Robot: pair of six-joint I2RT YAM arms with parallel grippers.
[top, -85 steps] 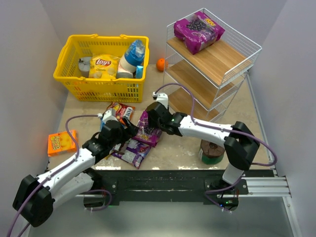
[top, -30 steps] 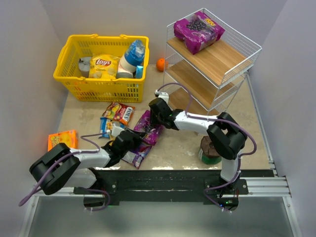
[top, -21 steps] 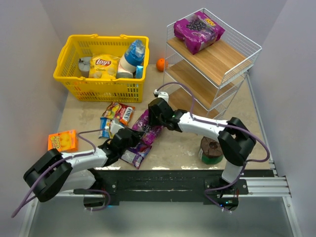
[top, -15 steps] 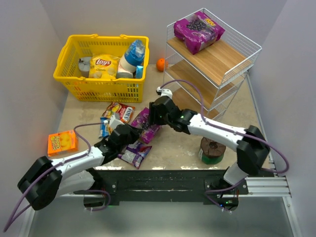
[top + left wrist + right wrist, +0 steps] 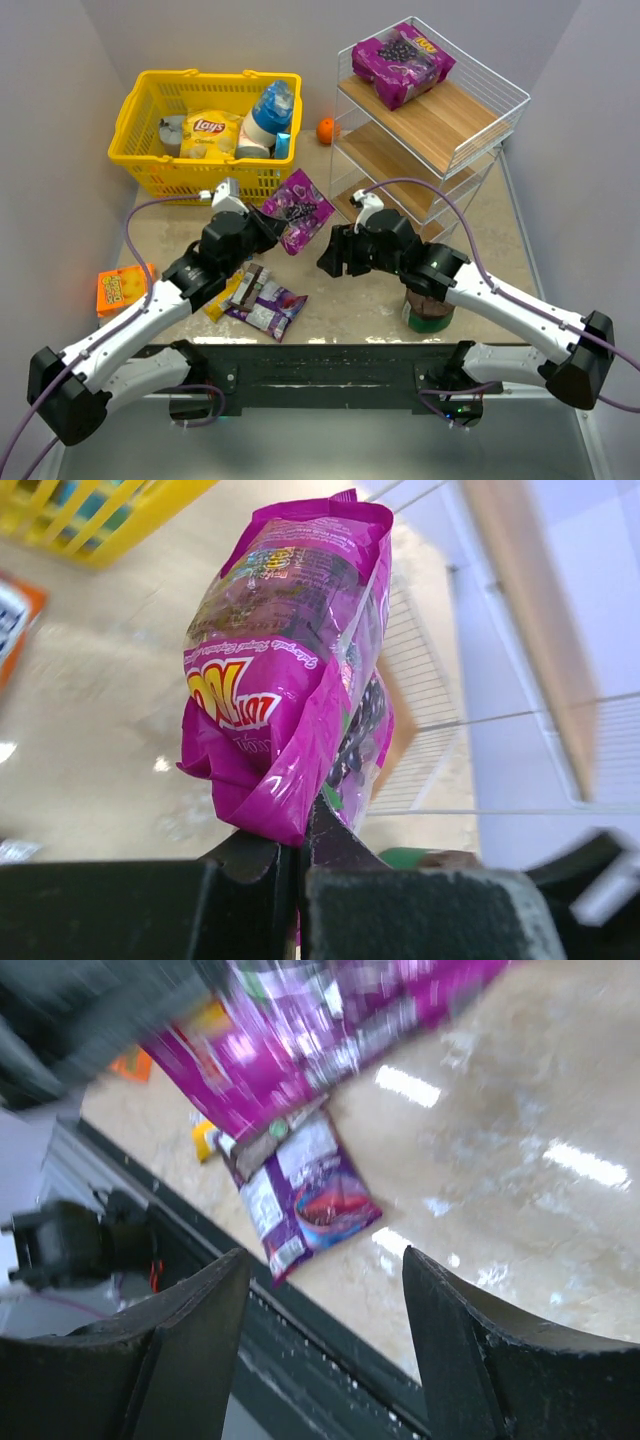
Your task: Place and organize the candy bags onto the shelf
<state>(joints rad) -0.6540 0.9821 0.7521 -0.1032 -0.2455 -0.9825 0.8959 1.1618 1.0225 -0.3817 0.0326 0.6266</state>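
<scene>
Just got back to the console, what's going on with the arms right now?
The left end effector is shut on a large purple candy bag, pinching one edge and holding it above the table, in front of the yellow basket. The right end effector is open and empty, between that bag and the shelf. A matching purple bag lies on the shelf's top tier; smaller packets lie on the table.

The left gripper [image 5: 262, 230] pinches a big purple candy bag [image 5: 298, 208] and holds it up in front of the yellow basket [image 5: 200, 185]. The right gripper [image 5: 332, 258] is just beside that bag and holds nothing. Another big purple bag [image 5: 402, 62] lies on top of the shelf [image 5: 450, 115], and small candy bags [image 5: 265, 298] lie on the table [image 5: 350, 305] by the left arm.
</scene>
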